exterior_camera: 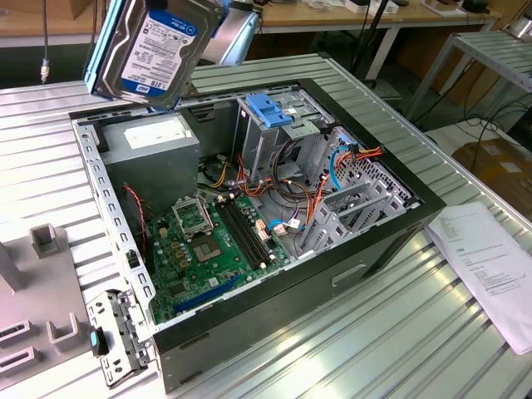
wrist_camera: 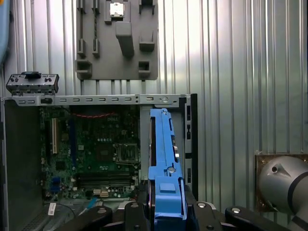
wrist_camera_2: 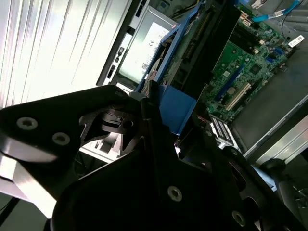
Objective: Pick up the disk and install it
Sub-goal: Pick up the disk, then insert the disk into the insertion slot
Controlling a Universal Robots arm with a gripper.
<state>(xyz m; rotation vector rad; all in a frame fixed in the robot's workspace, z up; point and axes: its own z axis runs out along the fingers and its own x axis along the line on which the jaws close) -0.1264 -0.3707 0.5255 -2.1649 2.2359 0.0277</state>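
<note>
At the exterior view's left, a grey holder plate (exterior_camera: 33, 283) with raised blocks is laid on the ribbed metal surface (exterior_camera: 374, 332). A loose metal bracket (exterior_camera: 116, 341) is seen just beside the near left corner of the open computer case (exterior_camera: 291, 291).

The disk (exterior_camera: 154, 50) is held in the air above the far left corner of the case. It is tilted, with its white label and blue band turned to the camera and a light-blue rail (exterior_camera: 94, 41) along its left edge. No part of the case is touched by it. In the first wrist view the pincer (wrist_camera: 166, 211) is closed on the disk, with the black fingers (wrist_camera: 137, 219) pressed on both sides. Part of the silver arm (exterior_camera: 229, 33) is seen behind the disk.

Under the disk, a large grey box (exterior_camera: 154, 141) with a white sticker is set in the far left of the case. In the middle, the green motherboard (exterior_camera: 212, 241) is lying flat. Farther and to the right, a metal cage (exterior_camera: 266, 145) is standing upright, with a blue latch (exterior_camera: 270, 108) on its top. Orange, red and blue cables (exterior_camera: 312, 187) are bundled around the foot of the cage and to its right. At the exterior view's right, printed sheets of paper (exterior_camera: 490, 258) are laid on the surface, apart from the case.
</note>
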